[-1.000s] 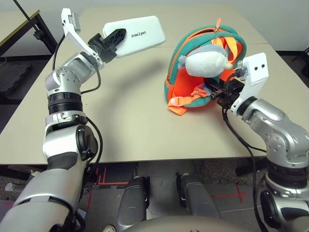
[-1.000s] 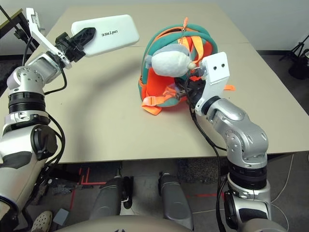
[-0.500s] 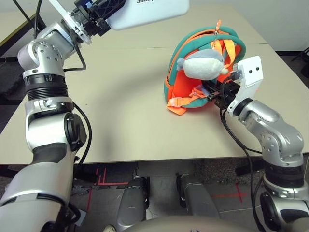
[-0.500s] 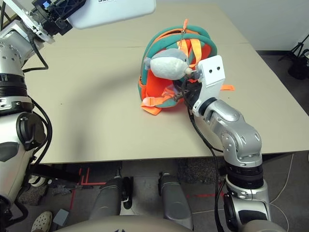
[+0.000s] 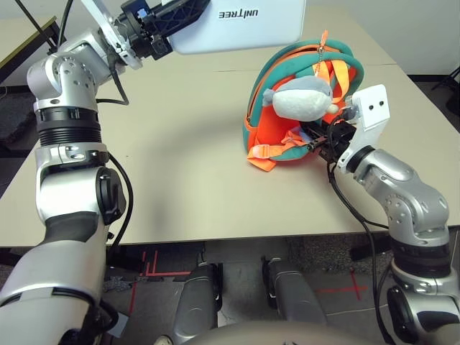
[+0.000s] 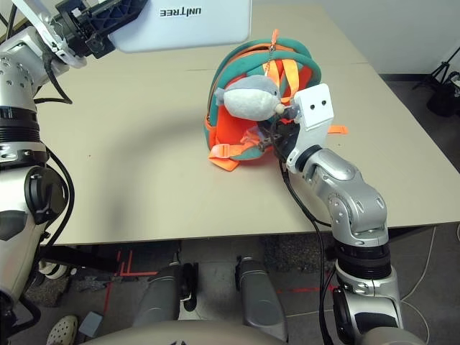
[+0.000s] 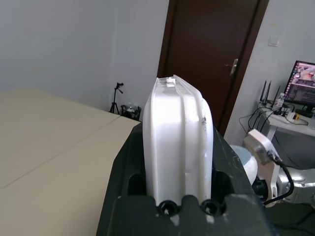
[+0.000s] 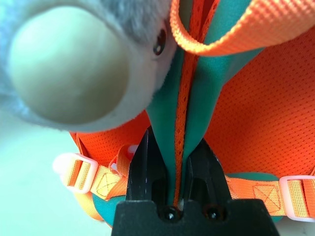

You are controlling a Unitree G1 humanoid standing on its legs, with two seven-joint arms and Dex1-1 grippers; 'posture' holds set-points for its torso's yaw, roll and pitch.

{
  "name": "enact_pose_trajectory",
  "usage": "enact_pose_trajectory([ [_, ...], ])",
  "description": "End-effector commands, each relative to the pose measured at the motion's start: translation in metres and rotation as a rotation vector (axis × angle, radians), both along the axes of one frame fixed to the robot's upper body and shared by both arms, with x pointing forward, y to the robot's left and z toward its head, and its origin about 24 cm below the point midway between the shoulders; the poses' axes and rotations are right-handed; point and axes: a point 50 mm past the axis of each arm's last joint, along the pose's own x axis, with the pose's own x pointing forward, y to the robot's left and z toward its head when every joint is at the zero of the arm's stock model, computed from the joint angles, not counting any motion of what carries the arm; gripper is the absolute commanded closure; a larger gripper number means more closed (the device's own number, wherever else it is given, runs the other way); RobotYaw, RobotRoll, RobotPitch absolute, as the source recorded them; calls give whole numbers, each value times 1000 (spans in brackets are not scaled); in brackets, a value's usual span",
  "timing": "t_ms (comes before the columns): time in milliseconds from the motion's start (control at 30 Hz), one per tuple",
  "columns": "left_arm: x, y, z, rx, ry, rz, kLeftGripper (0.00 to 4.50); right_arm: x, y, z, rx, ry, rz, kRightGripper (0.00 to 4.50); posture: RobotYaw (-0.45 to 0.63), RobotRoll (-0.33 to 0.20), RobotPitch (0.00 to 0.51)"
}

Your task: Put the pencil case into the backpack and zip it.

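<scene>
Flat white hard-shell pencil case, clamped between your left gripper's black fingers, points its long axis toward the orange-and-teal fabric backpack; your right pair pinches its teal trim.

Your left arm: silver, black-banded at the forearm, reaching up and forward along the left side, its wrist bent inward toward the middle. Your left tool: two black fingers, raised above the worktop, parted and closed on a held item. Your right arm: silver, extended forward and angled inward, white bracket at the wrist, black cables trailing beneath. Your right tool: two black fingers, pinched on fabric between them, set lower than the left.
</scene>
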Motion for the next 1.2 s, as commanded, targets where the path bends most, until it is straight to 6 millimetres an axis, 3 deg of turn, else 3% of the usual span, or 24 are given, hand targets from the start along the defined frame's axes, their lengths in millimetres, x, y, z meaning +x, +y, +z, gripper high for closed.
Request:
enact_pose_trajectory([
  [33, 1, 0, -4, 40, -13, 10, 3226, 1, 1, -12, -14, 66, 10, 4333, -215, 0, 116],
  [667, 7, -20, -24, 204, 0, -33, 3245, 3, 5, -11, -10, 60, 18, 4333, -232, 0, 122],
  [867, 15, -31, -39, 313, -17, -27, 3246, 4, 6, -10, -12, 58, 25, 4333, -229, 0, 123],
  [1200, 29, -56, -52, 336, -4, -46, 3246, 6, 8, -9, -18, 55, 37, 4333, -224, 0, 123],
])
